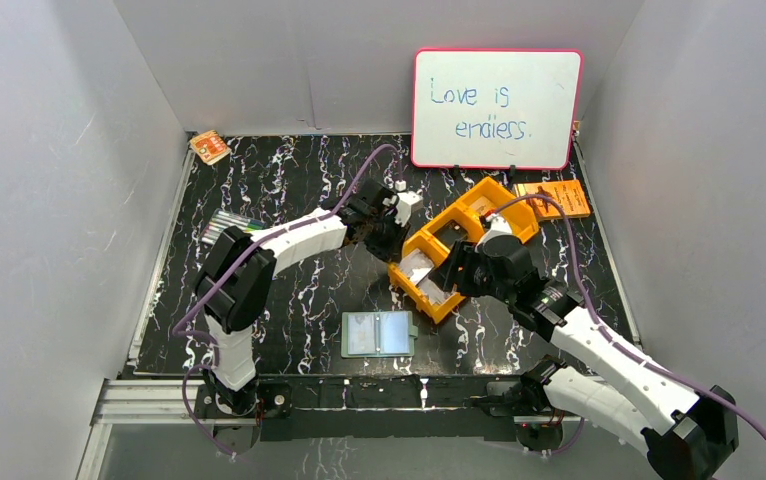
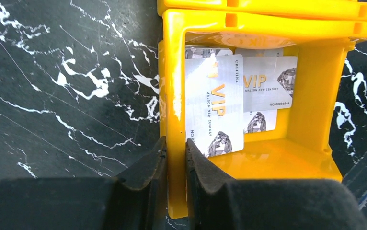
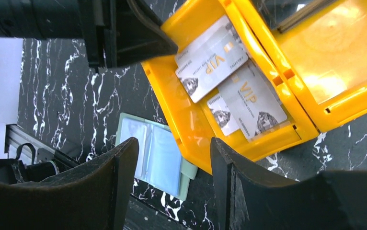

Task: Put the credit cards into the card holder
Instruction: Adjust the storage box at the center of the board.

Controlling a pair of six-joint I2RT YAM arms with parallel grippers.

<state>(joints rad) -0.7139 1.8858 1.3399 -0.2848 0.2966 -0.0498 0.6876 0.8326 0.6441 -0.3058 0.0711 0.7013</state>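
Nearest the arms, the holder (image 1: 377, 334) is lying open and flat on the tabletop (image 1: 289, 290) at about 6 o'clock, its pockets facing up and showing no card. At 1 o'clock from it the tray (image 2: 311, 96) is sitting at a slant. The cards (image 2: 215, 105) are lying overlapped in its near compartment, at least three of them, none lifted. The right gripper (image 3: 174, 146) is hanging over the tray's near end with its jaws well apart and nothing between them. Coming in from 10 o'clock, the left gripper (image 2: 176, 143) is pinching the compartment's side wall, one finger outside and one inside, just beside the top card's edge, so it is clamped on the tray rather than on a card. Farther back, a whiteboard (image 1: 496, 108) is leaning at 12 o'clock. The step in hand is probably steadying the tray for a first pick, with no card stowed yet. The next move is calling for the right gripper to come down on the top card, work a finger under its thin edge, perhaps against the wall, and lift it without dragging the others.
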